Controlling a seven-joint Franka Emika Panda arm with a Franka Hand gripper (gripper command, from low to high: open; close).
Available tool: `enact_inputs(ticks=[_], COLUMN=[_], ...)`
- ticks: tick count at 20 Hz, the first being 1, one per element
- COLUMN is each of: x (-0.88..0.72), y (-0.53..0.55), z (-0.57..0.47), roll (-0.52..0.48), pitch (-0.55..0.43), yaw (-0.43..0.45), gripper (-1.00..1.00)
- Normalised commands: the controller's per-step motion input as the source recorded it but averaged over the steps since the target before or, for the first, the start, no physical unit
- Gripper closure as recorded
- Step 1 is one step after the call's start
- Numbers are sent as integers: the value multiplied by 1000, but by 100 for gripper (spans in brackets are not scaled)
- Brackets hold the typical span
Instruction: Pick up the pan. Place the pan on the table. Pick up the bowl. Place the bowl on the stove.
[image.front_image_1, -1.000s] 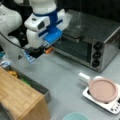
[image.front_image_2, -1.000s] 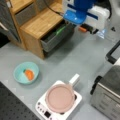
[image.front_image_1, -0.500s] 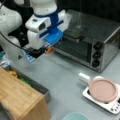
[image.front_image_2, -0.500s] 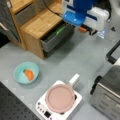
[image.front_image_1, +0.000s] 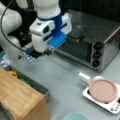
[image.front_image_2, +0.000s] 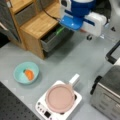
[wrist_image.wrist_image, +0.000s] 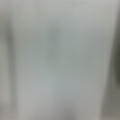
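The pincer (image.front_image_1: 37, 53) hangs at the frame's left in a front view, holding nothing; I cannot tell whether it is spread. The pan (image.front_image_1: 103, 90) sits on the stove (image.front_image_1: 113, 108) at lower right, well apart, white handle pointing up-left toward the pincer. The bowl (image.front_image_2: 26, 72) rests on the bench (image.front_image_2: 75, 57) at lower left in a front view.

Table (image.front_image_2: 75, 62): matt grey, smooth, no sheen; wrist view shows only this same flat grey.
Pan (image.front_image_2: 60, 98): dusty-pink, matt, even surface; handle (image.front_image_2: 74, 80) white, plastic-looking.
Stove (image.front_image_2: 41, 108): white smooth casing, looks plastic.
Bowl (image.front_image_2: 20, 75): light teal, smooth, slight satin finish.
Toaster oven (image.front_image_1: 97, 47): brushed steel body, dark glass door, black knobs.
Cabinet (image.front_image_2: 37, 22): pale wood, visible grain, matt.
Gripper (image.front_image_1: 38, 53): glossy white and blue plastic housing, dark fingers.
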Motion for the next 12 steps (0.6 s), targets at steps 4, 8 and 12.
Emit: enact_inputs(ticks=[4,8,12], x=[350,373,428], y=[136,196,189], z=[81,102,74], roll=[14,12,49], pitch=[107,124,116], yaw=[74,33,-31], gripper=[-100,-100,-100])
